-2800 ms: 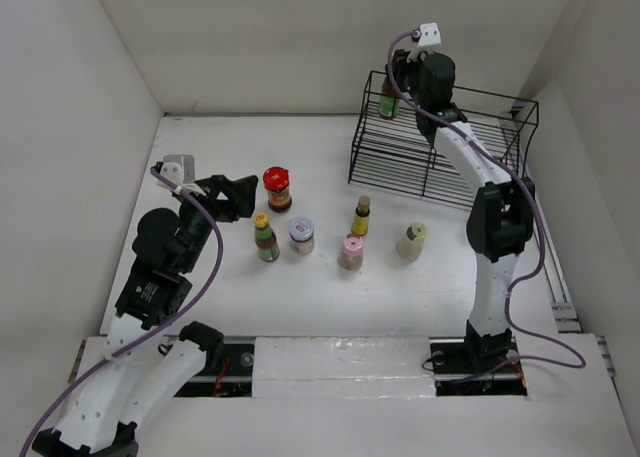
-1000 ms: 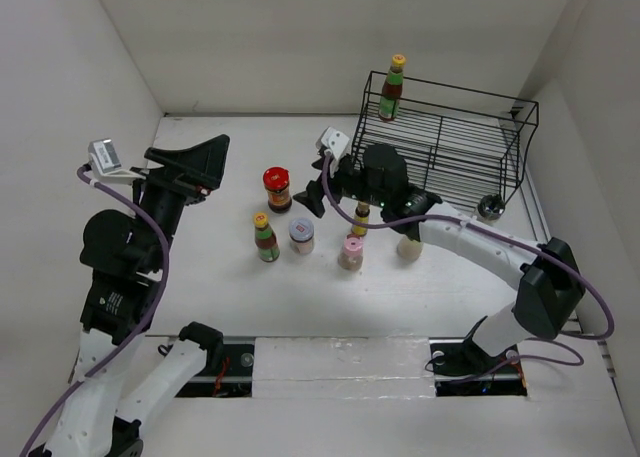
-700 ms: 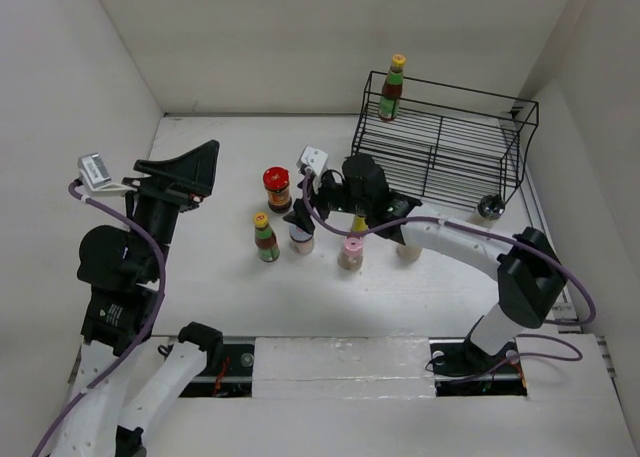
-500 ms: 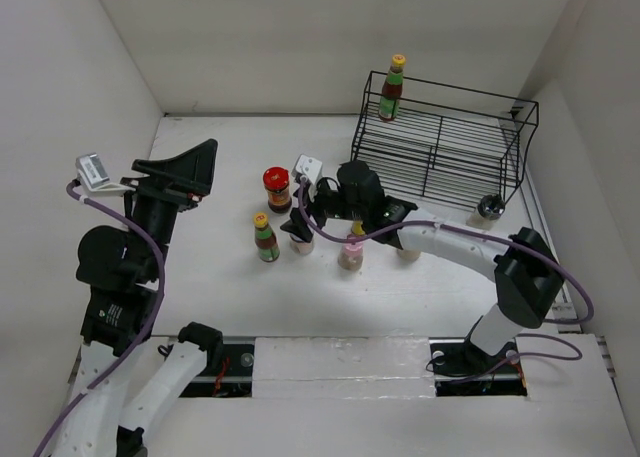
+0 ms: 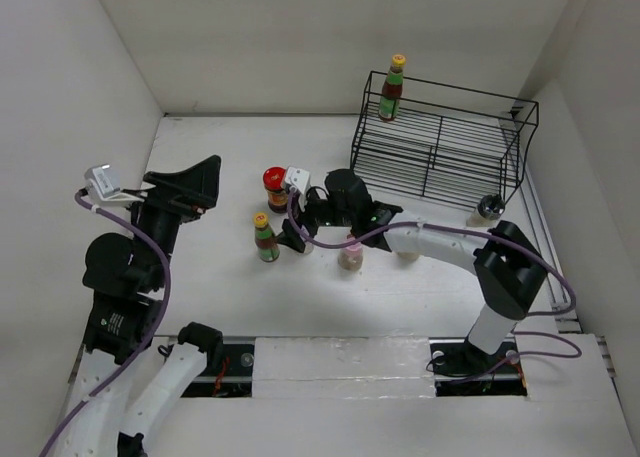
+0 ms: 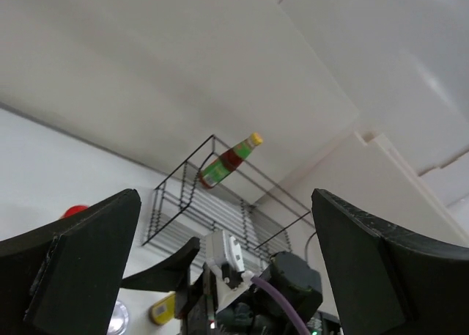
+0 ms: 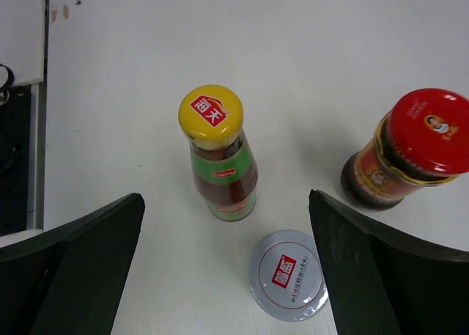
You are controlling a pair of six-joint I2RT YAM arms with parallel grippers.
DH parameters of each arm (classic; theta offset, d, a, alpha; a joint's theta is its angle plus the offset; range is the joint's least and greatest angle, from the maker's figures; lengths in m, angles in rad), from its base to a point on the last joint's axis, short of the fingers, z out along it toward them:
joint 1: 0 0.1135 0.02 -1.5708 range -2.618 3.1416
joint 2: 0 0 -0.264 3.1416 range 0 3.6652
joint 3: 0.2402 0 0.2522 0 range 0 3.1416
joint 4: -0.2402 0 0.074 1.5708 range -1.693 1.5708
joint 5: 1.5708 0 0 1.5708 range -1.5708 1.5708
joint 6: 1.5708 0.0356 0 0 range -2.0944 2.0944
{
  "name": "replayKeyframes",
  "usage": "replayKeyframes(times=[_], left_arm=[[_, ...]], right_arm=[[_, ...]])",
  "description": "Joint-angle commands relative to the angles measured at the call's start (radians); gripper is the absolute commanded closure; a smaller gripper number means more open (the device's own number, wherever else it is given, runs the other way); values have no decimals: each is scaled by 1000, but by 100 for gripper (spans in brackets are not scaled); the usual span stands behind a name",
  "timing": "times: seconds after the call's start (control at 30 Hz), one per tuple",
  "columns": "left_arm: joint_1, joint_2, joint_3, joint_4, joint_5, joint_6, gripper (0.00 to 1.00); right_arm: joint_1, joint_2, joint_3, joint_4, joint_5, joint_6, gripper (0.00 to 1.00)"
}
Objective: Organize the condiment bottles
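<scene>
My right gripper [image 5: 293, 227] hangs open low over the table, and nothing is between its fingers. In the right wrist view its gripper [image 7: 225, 197] frames a yellow-capped sauce bottle [image 7: 218, 155], with a silver-lidded jar [image 7: 287, 274] nearer and a red-lidded jar [image 7: 410, 152] to the right. From above, the yellow-capped bottle [image 5: 265, 237], red-lidded jar [image 5: 276, 187] and pink-capped bottle [image 5: 350, 254] stand mid-table. Another yellow-capped bottle [image 5: 391, 87] stands on the black wire rack [image 5: 440, 142]. My left gripper [image 5: 188, 180] is raised at the left, open and empty, aimed toward the rack [image 6: 220, 203].
A small black-capped bottle [image 5: 487, 206] sits by the rack's right foot. My right arm [image 5: 440, 242] stretches across the table in front of the rack and covers bottles behind it. White walls close in the left, back and right sides.
My right arm left the yellow-capped bottle on the rack, swung down and left, and now hovers over the silver-lidded jar. The left gripper rose, then tilted slightly.
</scene>
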Motion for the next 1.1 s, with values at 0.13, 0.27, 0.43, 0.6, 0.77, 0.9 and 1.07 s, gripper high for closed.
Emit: replayKeyframes(times=[0.13,0.27,0.43,0.6,0.77,0.9,1.07], left_arm=[[-5,2,-93,-109,-49,140,0],[-5,2,-161,-91,-29,163,0],[-5,2,-210,-91,-52,185,0],[-5,2,-224,-66,-64,219,0],[-5,-7,-224,-76,-77,228,1],[-5,-17,-224,-76,-66,237,5],[-5,-17,-224,-76,-66,246,7]], right_arm=[[21,84,95,58,-90,-10,0],[34,141,157,74,-43,-10,0],[34,187,186,143,46,-10,0],[34,247,201,239,20,24,5],[34,269,189,376,-1,90,44],[34,249,175,437,-12,132,73],[-1,127,180,482,-3,156,79]])
